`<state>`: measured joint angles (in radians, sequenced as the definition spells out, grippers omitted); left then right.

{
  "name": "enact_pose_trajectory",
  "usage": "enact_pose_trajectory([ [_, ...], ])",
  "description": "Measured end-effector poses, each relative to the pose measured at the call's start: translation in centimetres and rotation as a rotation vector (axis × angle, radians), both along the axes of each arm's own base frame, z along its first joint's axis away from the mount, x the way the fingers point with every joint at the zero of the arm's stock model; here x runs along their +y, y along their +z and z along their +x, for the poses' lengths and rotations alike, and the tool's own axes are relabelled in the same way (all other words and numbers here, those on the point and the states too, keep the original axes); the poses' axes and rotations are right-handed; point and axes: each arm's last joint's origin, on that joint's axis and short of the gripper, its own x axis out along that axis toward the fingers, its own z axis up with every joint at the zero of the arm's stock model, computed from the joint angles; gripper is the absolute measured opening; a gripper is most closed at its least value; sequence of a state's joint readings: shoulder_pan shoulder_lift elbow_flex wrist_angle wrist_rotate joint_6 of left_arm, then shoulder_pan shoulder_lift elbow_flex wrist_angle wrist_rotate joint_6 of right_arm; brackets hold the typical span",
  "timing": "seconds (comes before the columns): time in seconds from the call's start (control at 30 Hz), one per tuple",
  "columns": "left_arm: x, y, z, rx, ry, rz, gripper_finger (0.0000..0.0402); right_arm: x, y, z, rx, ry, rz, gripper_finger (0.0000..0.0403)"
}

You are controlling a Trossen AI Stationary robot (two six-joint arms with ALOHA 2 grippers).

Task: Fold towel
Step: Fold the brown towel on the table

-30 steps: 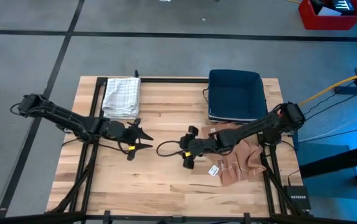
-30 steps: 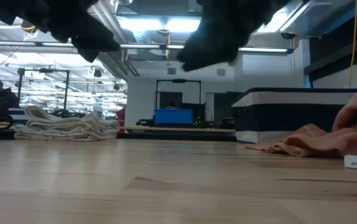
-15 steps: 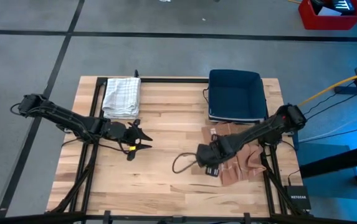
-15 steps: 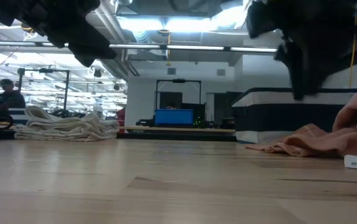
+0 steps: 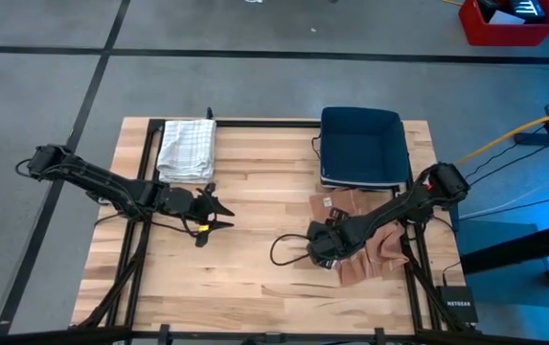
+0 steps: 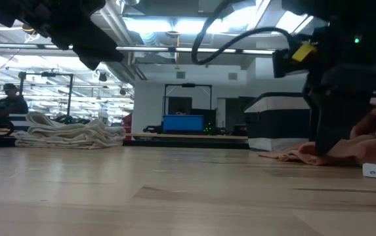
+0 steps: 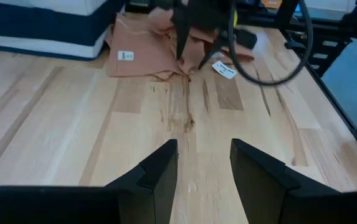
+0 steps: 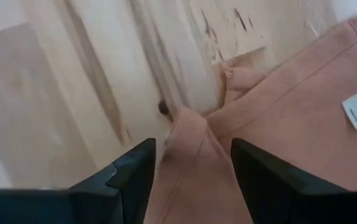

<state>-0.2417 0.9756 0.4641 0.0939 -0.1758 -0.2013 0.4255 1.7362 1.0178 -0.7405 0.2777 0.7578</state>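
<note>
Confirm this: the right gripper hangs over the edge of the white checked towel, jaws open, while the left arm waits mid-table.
Wrong towel. The right wrist view shows the right gripper, jaws open, over a corner of the pink towel. The white checked towel lies folded at the far left; the left arm does wait mid-table.

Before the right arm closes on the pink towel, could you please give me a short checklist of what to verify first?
1. Right tool open: ok.
2. Pink towel corner between its fingers: ok, a bunched fold sits in the gap.
3. Fingers down at table level: cannot tell.
4. Left tool clear of the towel: ok, open, over bare wood.
5. White checked towel and navy bin out of the way: ok.
</note>
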Motion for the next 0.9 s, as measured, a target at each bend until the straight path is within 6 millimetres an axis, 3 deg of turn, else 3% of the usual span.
enact_pose_trajectory([
  [0.1, 0.1, 0.0, 0.0, -0.003, 0.023, 0.009, 0.0138, 0.0, -0.5, 0.1, -0.01, -0.004, -0.006, 0.0207],
  [0.2, 0.1, 0.0, 0.0, -0.004, 0.032, 0.012, 0.0138, 0.1, -0.9, 0.3, -0.02, 0.001, -0.004, 0.0175],
  [0.47, 0.1, 0.0, 0.0, -0.005, 0.032, 0.012, 0.0138, 0.7, -1.1, 1.9, -0.166, 0.055, 0.004, 0.0015],
  [0.67, 0.1, 0.0, 0.0, -0.005, 0.031, 0.013, 0.0138, 1.6, -1.3, 4.6, -0.395, 0.152, 0.044, 0.0027],
  [0.9, 0.1, 0.0, 0.0, -0.004, 0.032, 0.013, 0.0138, 0.6, -1.0, 8.5, -0.57, 0.194, 0.028, 0.0015],
])
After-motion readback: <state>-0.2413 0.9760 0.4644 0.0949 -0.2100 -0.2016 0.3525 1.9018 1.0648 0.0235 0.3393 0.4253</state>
